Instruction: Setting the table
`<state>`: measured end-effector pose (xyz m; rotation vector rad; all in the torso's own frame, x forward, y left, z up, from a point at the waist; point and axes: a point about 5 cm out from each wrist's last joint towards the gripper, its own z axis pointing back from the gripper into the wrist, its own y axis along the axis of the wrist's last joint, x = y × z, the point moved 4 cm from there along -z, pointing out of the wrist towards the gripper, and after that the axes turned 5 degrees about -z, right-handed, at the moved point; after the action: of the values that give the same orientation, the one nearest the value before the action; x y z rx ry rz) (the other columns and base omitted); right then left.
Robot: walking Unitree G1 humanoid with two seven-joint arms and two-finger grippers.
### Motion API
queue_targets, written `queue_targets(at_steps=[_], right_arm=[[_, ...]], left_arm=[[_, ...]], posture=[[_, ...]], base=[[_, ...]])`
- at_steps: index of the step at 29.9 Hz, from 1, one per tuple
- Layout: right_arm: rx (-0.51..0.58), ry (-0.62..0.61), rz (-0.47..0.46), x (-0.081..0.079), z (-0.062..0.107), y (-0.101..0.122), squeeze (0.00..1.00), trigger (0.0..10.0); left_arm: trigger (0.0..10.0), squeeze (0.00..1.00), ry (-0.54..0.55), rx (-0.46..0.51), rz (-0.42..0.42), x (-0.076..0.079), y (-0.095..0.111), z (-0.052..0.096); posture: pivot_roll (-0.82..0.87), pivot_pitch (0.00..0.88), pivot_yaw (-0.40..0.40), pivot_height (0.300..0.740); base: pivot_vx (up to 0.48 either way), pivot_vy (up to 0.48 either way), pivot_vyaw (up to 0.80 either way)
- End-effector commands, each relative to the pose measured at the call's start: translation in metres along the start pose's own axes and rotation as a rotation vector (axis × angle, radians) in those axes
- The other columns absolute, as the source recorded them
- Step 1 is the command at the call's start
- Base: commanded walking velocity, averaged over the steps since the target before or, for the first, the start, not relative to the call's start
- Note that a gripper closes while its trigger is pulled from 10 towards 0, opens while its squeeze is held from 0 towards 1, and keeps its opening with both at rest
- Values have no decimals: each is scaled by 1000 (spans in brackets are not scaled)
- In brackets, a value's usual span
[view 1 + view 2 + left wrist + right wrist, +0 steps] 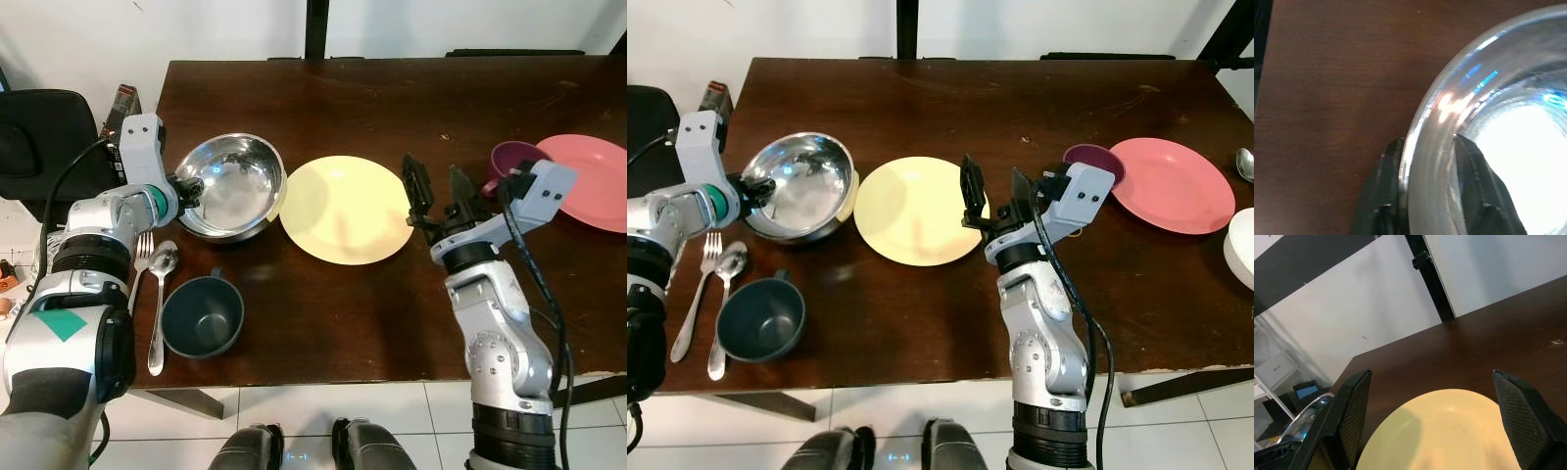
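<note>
Dark wood table (392, 108), white wall behind, tiled floor (411, 411) below.

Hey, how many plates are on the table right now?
2 for certain: a yellow plate mid-table beside the steel bowl, and a pink plate toward the right end. A white dish at the right edge is cut off, so possibly a third.

Left gripper (1425, 166) is closed, one finger on each side of a rim. Right gripper (438, 190) is raised, fingers spread apart.
</note>
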<state>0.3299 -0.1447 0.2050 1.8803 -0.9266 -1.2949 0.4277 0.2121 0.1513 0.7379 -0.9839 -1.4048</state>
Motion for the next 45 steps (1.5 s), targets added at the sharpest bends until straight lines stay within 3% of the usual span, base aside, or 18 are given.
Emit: queue_targets(at_steps=[1, 13, 14, 16, 19, 21, 22, 25, 29, 32, 33, 35, 37, 41, 45], right_arm=[[-10, -2, -7, 1, -1, -2, 0, 10000], [-2, 4, 0, 3, -5, 2, 0, 10000], [2, 5, 3, 3, -6, 3, 0, 10000], [2, 5, 3, 3, -6, 3, 0, 10000], [7, 3, 6, 4, -8, 5, 0, 10000], [8, 3, 6, 4, -8, 5, 0, 10000], [10, 2, 8, 4, -8, 6, 0, 10000], [16, -7, 13, 6, -9, 7, 0, 10000], [17, -9, 13, 7, -9, 7, 0, 10000], [44, -56, 51, 13, -7, 10, 0, 10000], [44, -56, 51, 13, -7, 10, 0, 10000], [72, -100, 58, 19, -4, 14, 0, 10000], [89, -121, 71, 22, -3, 17, 0, 10000], [105, -138, 83, 25, -3, 19, 0, 10000], [113, -143, 80, 26, -3, 21, 0, 10000]], left_arm=[[0, 0, 10, -16, 30, -1, -5, -1], [0, 0, 68, 30, 109, -12, 3, 0], [0, 0, 84, 99, 142, -15, 18, 3], [0, 0, 84, 99, 142, -15, 18, 3], [0, 0, 94, 252, 145, -14, 49, 11], [0, 0, 93, 287, 144, -13, 56, 14], [10000, 0, 70, 352, 151, -7, 67, 18], [10000, 0, -17, 522, 213, 15, 93, 36], [10000, 0, -26, 545, 227, 18, 95, 38], [10000, 0, -88, 672, 211, 50, 100, 59], [10000, 0, -88, 672, 211, 50, 100, 59], [10000, 0, -101, 698, 176, 69, 96, 68], [10000, 0, -86, 703, 146, 77, 89, 72], [10000, 0, -34, 719, 58, 80, 76, 75], [10000, 0, 57, 721, 45, 68, 65, 79]], posture=[[-3, 46, 63, 740], [-4, 20, 50, 740], [-5, 17, 49, 740], [-5, 17, 49, 740], [-7, 8, 41, 740], [-7, 8, 41, 740], [-10, 0, 37, 740], [-10, 0, 33, 740], [-11, 0, 33, 740], [-17, 0, 29, 740], [-17, 0, 29, 740], [-15, 0, 28, 740], [-13, 0, 28, 740], [-11, 0, 30, 740], [-11, 0, 24, 740]], base=[[0, 0, 0], [0, 0, 0], [0, 0, 0], [0, 0, 0], [0, 0, 0], [0, 0, 0], [0, 0, 0], [0, 0, 0], [0, 0, 0], [0, 0, 0], [0, 0, 0], [0, 0, 0], [0, 0, 0], [0, 0, 0], [0, 0, 0]])
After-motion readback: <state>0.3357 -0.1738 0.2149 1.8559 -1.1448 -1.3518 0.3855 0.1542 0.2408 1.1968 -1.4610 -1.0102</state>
